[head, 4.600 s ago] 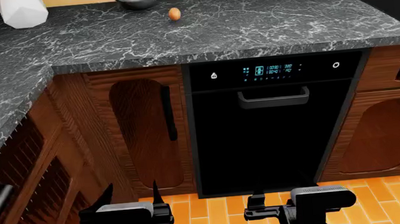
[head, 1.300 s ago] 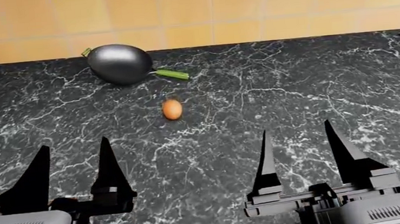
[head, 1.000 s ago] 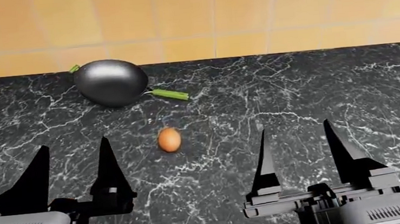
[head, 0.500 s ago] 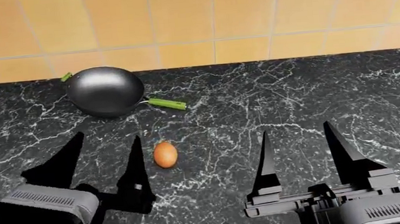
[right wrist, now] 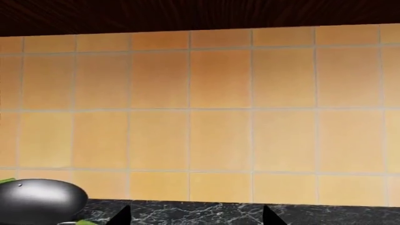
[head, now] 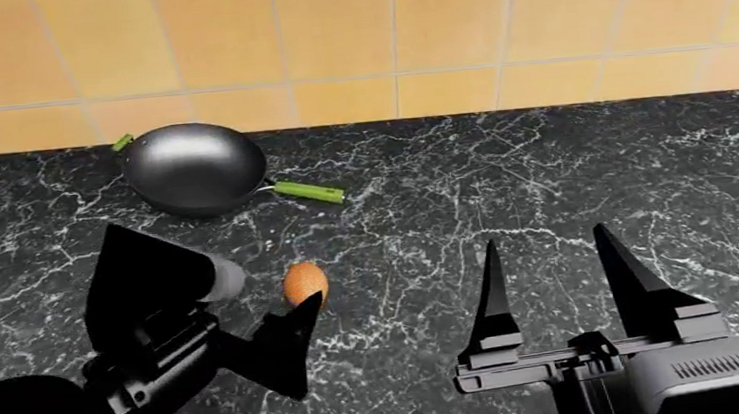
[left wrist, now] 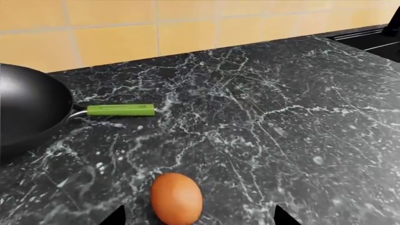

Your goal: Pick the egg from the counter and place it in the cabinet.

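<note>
Left wrist view: egg lies on the counter at lower centre, between spread jaws, aligned for pickup. Head view: left gripper, released, straddles the egg at centre left; right gripper is parked, released. Right wrist view: only wall tiles and pan.

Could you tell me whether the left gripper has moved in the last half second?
Yes. The left gripper has swung toward the egg and tiled wall, judged against the wok.
</note>
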{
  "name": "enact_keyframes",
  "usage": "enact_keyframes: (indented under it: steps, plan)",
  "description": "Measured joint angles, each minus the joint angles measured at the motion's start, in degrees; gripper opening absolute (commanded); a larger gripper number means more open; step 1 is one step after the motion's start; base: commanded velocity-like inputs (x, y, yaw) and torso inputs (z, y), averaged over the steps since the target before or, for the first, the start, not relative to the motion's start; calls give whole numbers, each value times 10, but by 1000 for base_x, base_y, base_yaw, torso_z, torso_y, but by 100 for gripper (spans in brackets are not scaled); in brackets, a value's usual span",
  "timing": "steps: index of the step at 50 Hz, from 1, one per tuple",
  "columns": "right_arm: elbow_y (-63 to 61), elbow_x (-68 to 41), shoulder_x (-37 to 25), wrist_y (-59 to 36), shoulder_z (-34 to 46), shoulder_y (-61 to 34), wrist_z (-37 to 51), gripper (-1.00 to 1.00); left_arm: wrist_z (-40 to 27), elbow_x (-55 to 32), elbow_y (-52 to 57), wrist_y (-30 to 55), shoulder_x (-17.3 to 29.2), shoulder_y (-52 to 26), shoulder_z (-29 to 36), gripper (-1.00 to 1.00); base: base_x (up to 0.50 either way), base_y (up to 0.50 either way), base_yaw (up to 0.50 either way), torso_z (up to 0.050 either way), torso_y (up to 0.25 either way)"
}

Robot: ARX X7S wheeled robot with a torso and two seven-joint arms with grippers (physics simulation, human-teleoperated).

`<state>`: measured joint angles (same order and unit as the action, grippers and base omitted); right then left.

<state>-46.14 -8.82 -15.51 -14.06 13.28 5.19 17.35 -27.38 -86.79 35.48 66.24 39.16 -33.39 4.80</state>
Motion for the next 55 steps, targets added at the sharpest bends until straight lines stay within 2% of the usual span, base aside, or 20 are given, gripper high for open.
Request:
enact_keyframes:
  steps: [8, 19, 41, 55]
  plan:
    - [-6, -10, -4, -7, 1, -2, 2, 100, -74, -109, -27, 35, 23, -48, 18, 100, 0, 0, 0, 0, 0]
    - [-15, -17, -11, -11, 2, 1, 7, 100, -127, -163, -51, 54, 28, -87, 46, 100, 0, 0, 0, 0, 0]
    - [-25, -28, -21, -14, 3, 4, 17, 100, -182, -181, -97, 60, -3, -141, 104, 100, 0, 0, 0, 0, 0]
    - [-25, -33, -25, -17, 6, 0, 24, 100, -170, -123, -132, 58, -34, -154, 138, 100, 0, 0, 0, 0, 0]
